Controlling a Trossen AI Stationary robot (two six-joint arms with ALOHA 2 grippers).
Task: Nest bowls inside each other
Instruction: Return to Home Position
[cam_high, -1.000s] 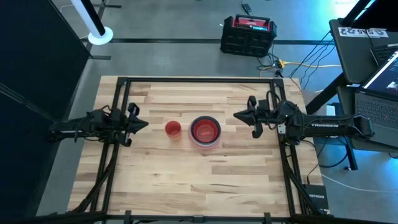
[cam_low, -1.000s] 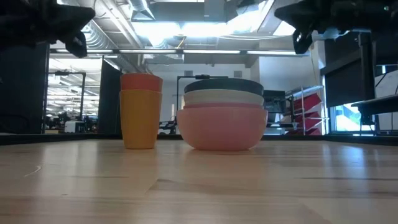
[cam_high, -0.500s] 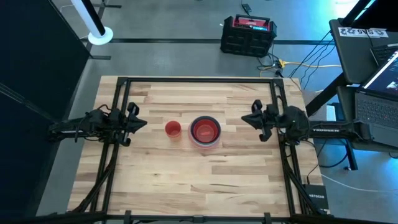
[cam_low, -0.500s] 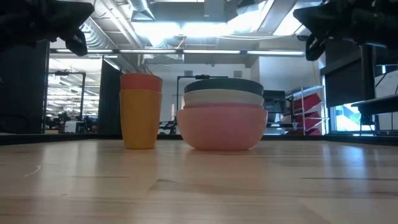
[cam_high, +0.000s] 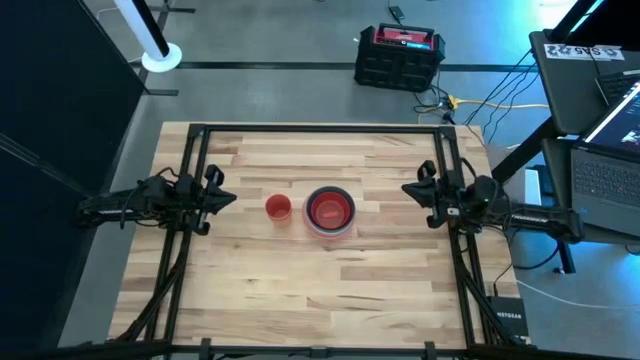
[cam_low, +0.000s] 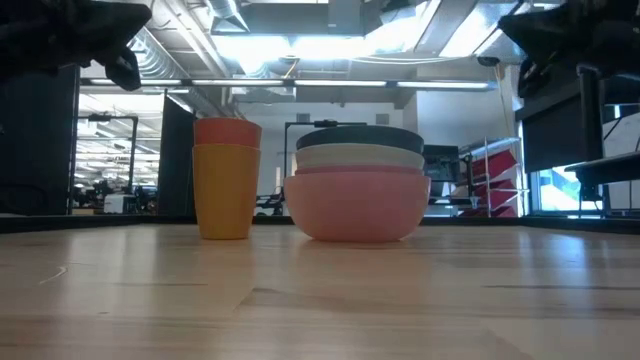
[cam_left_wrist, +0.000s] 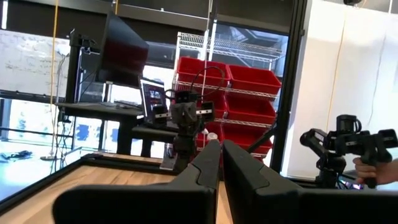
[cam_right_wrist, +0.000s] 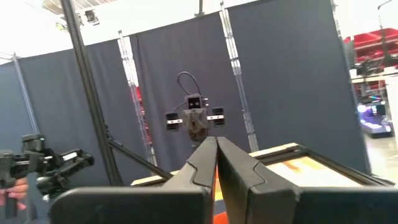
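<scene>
The bowls stand nested in one stack (cam_high: 330, 212) at the table's middle. In the low view the pale-pink bowl (cam_low: 357, 205) is lowest and rests on the table. A white bowl (cam_low: 360, 157) and a dark blue one (cam_low: 360, 138) show above its rim. From above, a red bowl (cam_high: 329, 209) shows inside. My left gripper (cam_high: 232, 200) hovers shut at the table's left, above table height, its fingers (cam_left_wrist: 211, 163) together. My right gripper (cam_high: 405, 190) hovers shut at the right, its fingers (cam_right_wrist: 208, 155) together. Both point toward the stack and hold nothing.
Left of the stack stands an orange cup (cam_low: 226, 190) with a red cup (cam_low: 228, 132) inside it. Dark frame rails (cam_high: 190, 250) run along the table's left, right and far sides. Beyond the table a person's hand (cam_left_wrist: 373, 171) holds a control arm.
My right gripper has drawn back from the bowl stack toward the table's right edge, staying shut. The bowls and cups have not moved.
</scene>
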